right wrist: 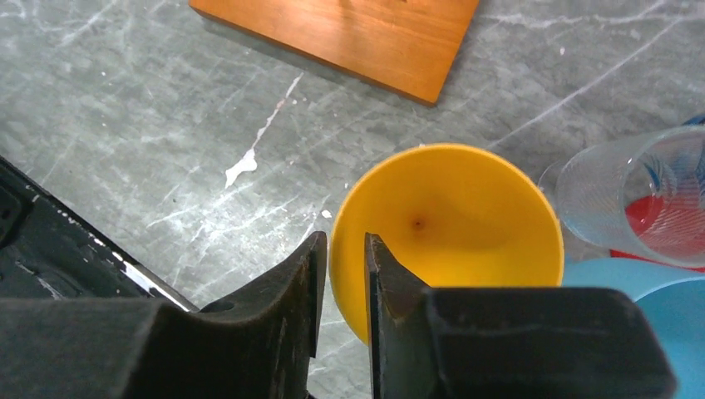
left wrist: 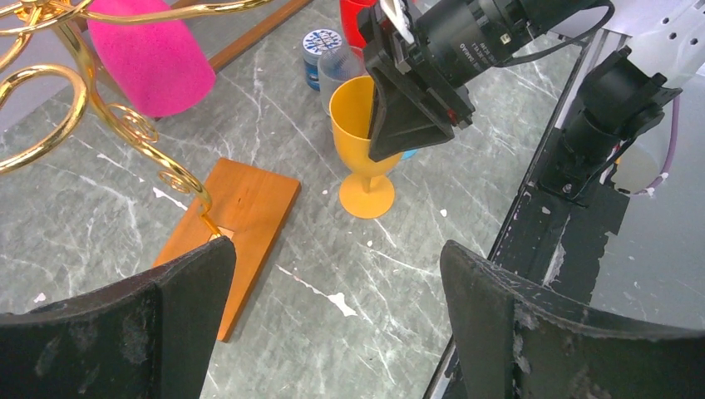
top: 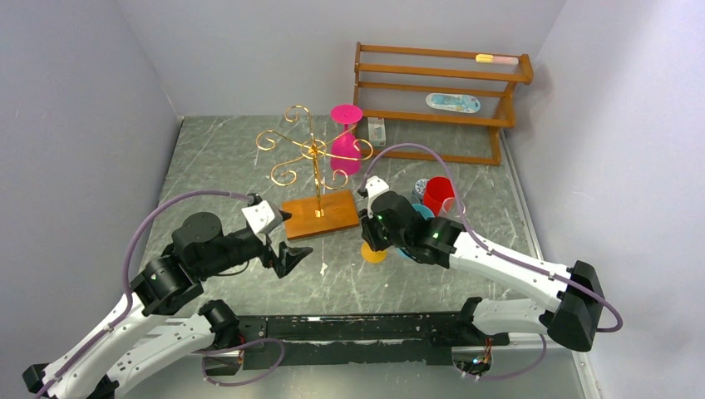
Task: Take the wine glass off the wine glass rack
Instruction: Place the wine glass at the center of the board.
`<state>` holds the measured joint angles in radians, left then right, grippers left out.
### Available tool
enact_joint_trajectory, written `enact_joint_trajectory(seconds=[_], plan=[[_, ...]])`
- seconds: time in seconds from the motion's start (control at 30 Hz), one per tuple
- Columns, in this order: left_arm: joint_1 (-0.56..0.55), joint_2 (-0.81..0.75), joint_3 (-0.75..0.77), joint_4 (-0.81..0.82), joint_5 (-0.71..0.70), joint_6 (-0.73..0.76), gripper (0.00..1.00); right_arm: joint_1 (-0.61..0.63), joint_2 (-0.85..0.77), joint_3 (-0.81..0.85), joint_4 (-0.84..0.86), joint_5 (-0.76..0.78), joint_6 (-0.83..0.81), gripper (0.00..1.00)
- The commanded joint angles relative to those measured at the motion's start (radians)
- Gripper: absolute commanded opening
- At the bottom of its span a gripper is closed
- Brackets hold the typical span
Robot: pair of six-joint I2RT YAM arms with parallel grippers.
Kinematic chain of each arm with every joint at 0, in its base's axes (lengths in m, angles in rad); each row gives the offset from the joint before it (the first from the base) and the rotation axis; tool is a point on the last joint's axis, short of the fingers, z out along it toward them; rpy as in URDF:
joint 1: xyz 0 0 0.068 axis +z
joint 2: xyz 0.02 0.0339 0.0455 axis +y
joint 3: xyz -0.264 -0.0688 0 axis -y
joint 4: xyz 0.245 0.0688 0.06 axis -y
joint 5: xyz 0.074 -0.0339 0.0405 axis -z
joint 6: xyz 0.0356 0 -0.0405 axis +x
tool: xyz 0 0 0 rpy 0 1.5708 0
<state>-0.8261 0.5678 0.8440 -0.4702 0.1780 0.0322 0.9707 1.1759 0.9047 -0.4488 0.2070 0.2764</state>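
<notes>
The gold wire wine glass rack point(top: 312, 150) stands on its orange-brown wooden base point(top: 320, 214) mid-table. A pink wine glass point(top: 345, 141) hangs upside down from one right arm; it also shows in the left wrist view point(left wrist: 150, 58). A yellow wine glass point(left wrist: 367, 195) stands upright on the table right of the base. My right gripper point(right wrist: 345, 249) is slightly open around its rim, one finger inside the bowl point(right wrist: 465, 216) and one outside. My left gripper point(top: 291, 253) is open and empty, high over the table at the base's front left corner point(left wrist: 241, 216).
A brown slatted wooden shelf point(top: 441, 91) stands at the back right. A red cup point(top: 438, 193), a clear cup point(right wrist: 632, 191) and a blue cup point(right wrist: 648, 307) crowd right behind the yellow glass. A small white box point(top: 377, 130) sits near the shelf. A black rail point(top: 357, 328) runs along the near edge.
</notes>
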Motion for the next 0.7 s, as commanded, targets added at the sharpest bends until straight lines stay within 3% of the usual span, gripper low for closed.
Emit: enact_joint_trajectory(seconds=[0.0,0.17,0.53,0.67], plan=[[0.004,0.005,0.021,0.007,-0.019,-0.023,0.97,0.003,-0.021,0.058,-0.029,-0.016,0.018,0.31],[0.004,0.021,0.029,-0.002,-0.024,-0.025,0.97,0.003,-0.046,0.102,-0.072,-0.011,0.045,0.4],[0.004,0.015,0.023,0.016,-0.07,-0.074,0.97,0.004,-0.218,0.111,-0.071,0.062,0.162,0.46],[0.004,0.014,0.027,0.004,-0.078,-0.077,0.97,-0.003,-0.258,0.13,-0.078,0.186,0.222,0.63]])
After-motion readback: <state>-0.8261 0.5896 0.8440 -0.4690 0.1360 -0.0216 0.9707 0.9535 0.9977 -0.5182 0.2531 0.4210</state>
